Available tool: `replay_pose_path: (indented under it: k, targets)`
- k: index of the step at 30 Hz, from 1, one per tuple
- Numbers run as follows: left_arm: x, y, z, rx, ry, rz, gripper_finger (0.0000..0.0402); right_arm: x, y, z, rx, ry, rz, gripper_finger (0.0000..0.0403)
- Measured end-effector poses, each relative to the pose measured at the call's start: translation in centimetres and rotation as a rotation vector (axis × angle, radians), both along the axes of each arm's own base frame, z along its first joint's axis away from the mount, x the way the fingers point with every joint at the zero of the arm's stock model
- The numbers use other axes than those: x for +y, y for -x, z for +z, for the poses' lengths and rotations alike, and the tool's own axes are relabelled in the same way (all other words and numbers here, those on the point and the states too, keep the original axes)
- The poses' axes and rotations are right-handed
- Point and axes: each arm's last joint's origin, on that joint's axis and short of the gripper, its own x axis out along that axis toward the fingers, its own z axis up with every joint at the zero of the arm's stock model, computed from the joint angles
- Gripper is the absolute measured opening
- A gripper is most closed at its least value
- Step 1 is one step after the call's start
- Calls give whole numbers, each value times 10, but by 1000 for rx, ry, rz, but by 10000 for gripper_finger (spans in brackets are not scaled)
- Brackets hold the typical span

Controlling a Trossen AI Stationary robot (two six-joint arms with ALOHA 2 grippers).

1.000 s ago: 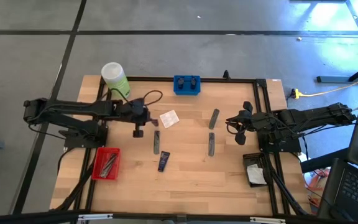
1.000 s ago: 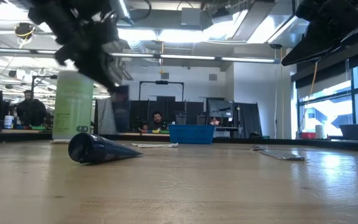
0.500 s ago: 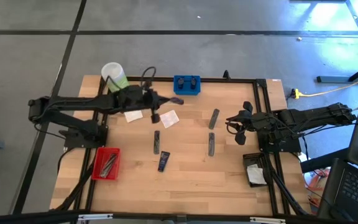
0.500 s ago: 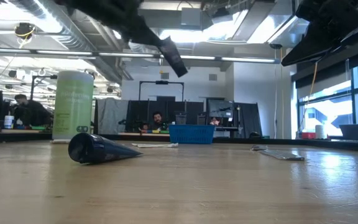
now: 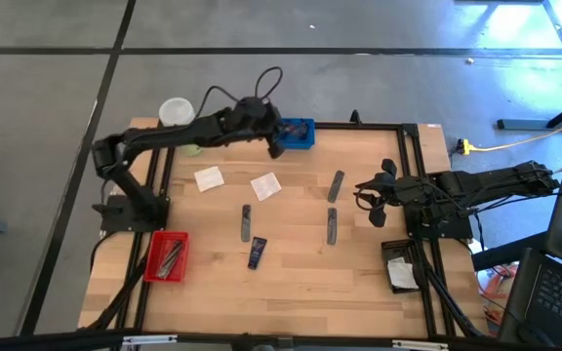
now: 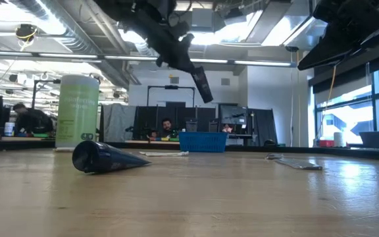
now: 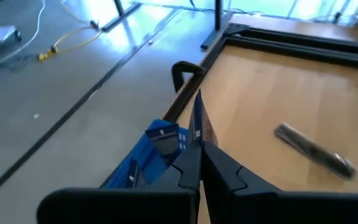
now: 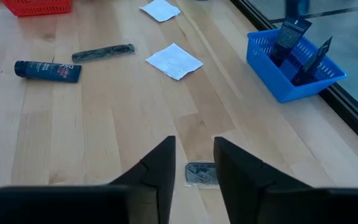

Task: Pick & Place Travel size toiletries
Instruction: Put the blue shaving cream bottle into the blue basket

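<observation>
My left gripper (image 5: 277, 142) is shut on a thin dark packet (image 7: 197, 119) and hovers over the blue tray (image 5: 305, 141) at the table's far edge. That tray holds similar dark packets (image 8: 303, 59). On the wood lie two white sachets (image 5: 209, 177) (image 5: 265, 185), three slim grey tubes (image 5: 246, 222) (image 5: 336, 185) (image 5: 332, 225) and a navy tube (image 5: 257, 253). My right gripper (image 5: 377, 202) waits at the table's right, open (image 8: 194, 165), with nothing between its fingers. My left gripper pinches the dark packet by one end (image 7: 196, 138) between its two fingertips. The fingers slant down from the table's left side. The packet sticks out beyond them, edge-on in the wrist view, and hangs slanted (image 6: 201, 83), clear of the table and above the blue tray.
A red tray (image 5: 167, 255) with grey items sits at the near left. A big light-green bottle (image 6: 77, 112) stands at the far left corner, partly under the left arm. A black frame (image 5: 413, 175) runs along the table's right side.
My left gripper, still shut on the dark packet, has risen and swung from the table's left middle toward the far edge and the right, ending over the blue tray. The packet is carried clear of the table. My right arm has kept still.
</observation>
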Motion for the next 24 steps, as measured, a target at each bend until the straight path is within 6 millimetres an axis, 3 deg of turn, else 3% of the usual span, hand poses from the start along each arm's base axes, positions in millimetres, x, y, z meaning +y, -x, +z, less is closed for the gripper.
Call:
replay_pose_path:
  k: [8,24]
  targets:
    - [20,-10,-13,8,49,55,2,0,0,0,0,0,0,127]
    - [20,-9,-13,-7,83,105,2,0,0,0,0,0,0,140]
